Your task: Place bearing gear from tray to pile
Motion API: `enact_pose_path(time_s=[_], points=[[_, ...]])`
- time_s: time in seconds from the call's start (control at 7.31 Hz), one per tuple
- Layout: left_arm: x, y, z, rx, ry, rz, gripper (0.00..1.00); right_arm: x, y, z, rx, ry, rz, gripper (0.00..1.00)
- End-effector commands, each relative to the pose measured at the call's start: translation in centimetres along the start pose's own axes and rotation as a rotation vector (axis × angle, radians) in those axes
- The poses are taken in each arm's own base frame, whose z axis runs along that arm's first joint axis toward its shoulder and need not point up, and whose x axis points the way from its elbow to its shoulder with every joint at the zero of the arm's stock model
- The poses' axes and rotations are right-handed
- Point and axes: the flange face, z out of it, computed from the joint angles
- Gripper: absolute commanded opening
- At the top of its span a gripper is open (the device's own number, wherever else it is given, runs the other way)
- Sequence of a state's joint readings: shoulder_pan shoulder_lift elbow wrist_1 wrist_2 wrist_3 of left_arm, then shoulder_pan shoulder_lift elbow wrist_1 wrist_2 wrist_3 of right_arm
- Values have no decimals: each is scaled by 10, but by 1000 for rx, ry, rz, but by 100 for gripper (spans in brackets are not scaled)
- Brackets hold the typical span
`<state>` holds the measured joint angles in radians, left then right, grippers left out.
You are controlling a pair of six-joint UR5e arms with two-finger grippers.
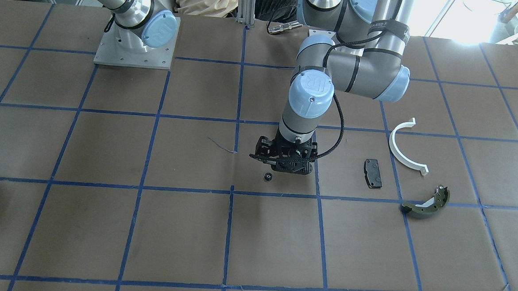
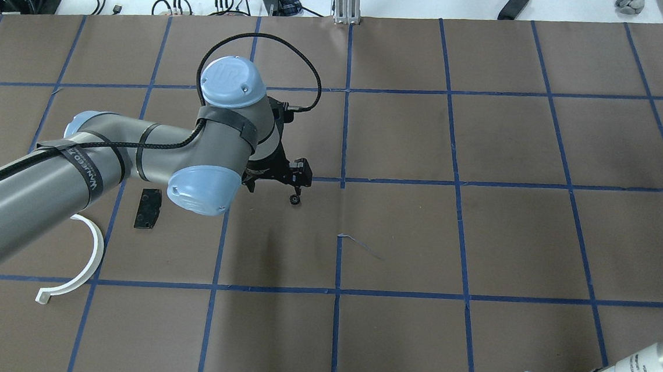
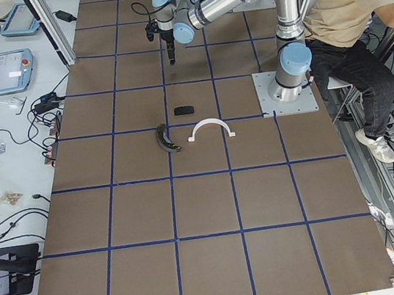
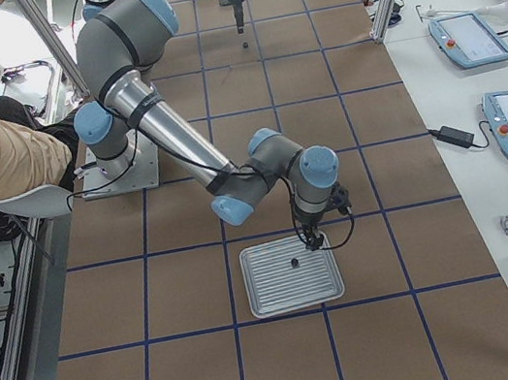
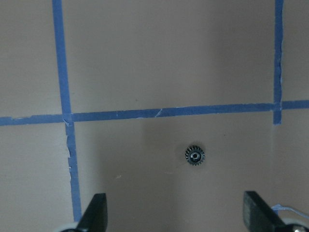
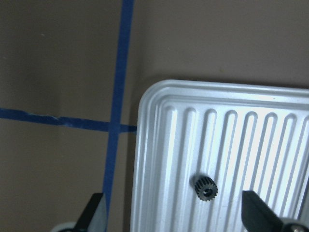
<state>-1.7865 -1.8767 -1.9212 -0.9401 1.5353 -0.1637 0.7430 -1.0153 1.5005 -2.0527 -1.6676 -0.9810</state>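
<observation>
The left hand point(image 5: 176, 215) hangs released over a small gear point(image 5: 194, 155) on the table point(image 5: 145, 58), well apart from the pile point(image 1: 373, 173), so it likely must lower, grip and carry it there, while the right hand point(image 6: 176, 215), also released, hovers over a second gear point(image 6: 206, 187) in the tray point(image 6: 169, 121).

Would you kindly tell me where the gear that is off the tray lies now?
The gear lies on the table just beside the open left gripper, near the front-facing view's centre, apart from the black pad.
</observation>
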Motion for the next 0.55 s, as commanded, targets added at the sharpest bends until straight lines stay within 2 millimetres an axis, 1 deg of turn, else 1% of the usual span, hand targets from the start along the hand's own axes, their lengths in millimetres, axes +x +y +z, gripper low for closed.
enact_pose_path(time_s=[0.0, 0.14, 0.41], points=[[8, -5, 31, -18, -2, 13, 100, 19, 11, 37, -4, -20, -66, 100], [15, -5, 38, -13, -5, 26, 100, 37, 16, 50, 9, -3, -55, 100], [26, -6, 57, -11, -5, 49, 100, 35, 21, 59, 9, -25, -67, 99]])
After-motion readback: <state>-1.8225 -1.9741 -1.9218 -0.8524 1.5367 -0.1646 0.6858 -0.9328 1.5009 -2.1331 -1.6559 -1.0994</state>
